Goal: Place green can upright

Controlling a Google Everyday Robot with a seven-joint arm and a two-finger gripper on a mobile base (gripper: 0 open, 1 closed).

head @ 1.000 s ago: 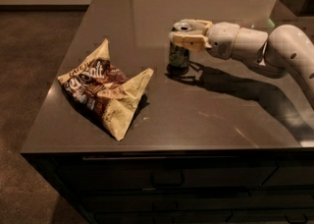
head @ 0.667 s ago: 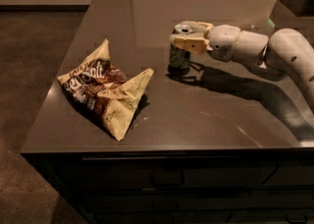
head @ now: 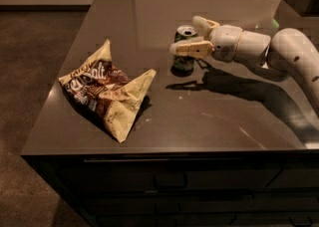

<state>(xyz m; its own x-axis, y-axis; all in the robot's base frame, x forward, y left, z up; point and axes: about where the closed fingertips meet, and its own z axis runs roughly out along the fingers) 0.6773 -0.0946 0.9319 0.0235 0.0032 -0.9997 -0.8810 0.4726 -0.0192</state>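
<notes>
Camera view, we see a dark glossy bench (head: 224, 121), brown floor (head: 30, 71) beyond its left edge, green can (head: 183, 62) upright mid-bench, silver pull-tab top, gripper (head: 184, 35) with fingers spread either side, bag (head: 102, 91) near front-left corner.

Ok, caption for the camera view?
Green can stands upright on the dark table, gripper around it, snack bag lying nearby.

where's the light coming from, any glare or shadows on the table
Camera view: the gripper at the can and the arm throw a dark shadow on the table on the near side, so the light seems high and behind. Camera view: the bag shades its right edge. Camera view: pale glare on the far tabletop.
</notes>
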